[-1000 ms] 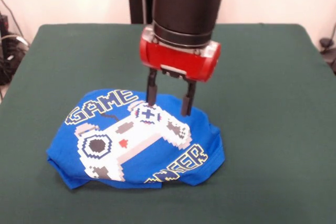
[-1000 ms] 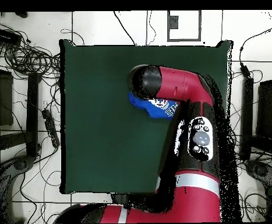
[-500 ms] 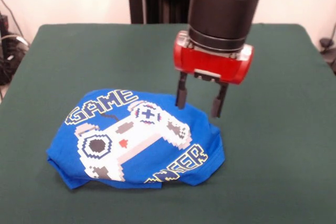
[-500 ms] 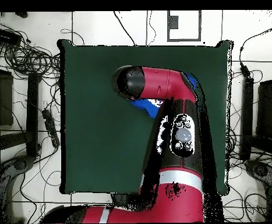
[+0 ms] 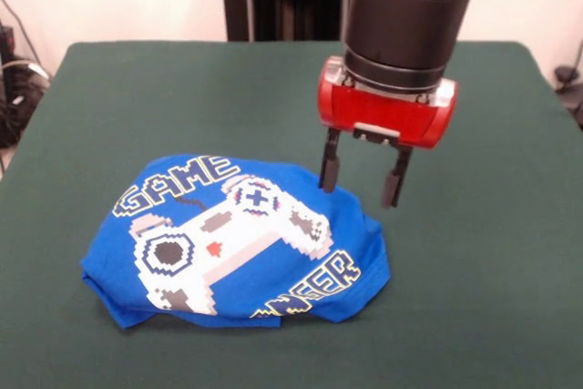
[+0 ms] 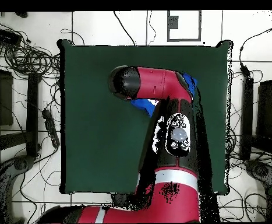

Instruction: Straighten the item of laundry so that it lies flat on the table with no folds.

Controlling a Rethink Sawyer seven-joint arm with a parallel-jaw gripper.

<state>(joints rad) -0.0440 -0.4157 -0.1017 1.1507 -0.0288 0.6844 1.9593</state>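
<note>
Two fingers (image 5: pixel 360 179) hang apart above the rumpled T-shirt's (image 5: pixel 228 243) edge on the table (image 5: pixel 137 97).

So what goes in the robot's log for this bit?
hand: open, empty, above shirt's edge | T-shirt: crumpled, folded under | table: green

Matt cloth T-shirt (image 5: pixel 237 243) on felt-like table (image 5: pixel 137 97); glossy arm (image 5: pixel 410 6).

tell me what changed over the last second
In the front view the pincer slid rightward from above the T-shirt's controller print to its right edge, fingers open and holding nothing throughout. The shirt stayed crumpled in the same spot on the table.
</note>
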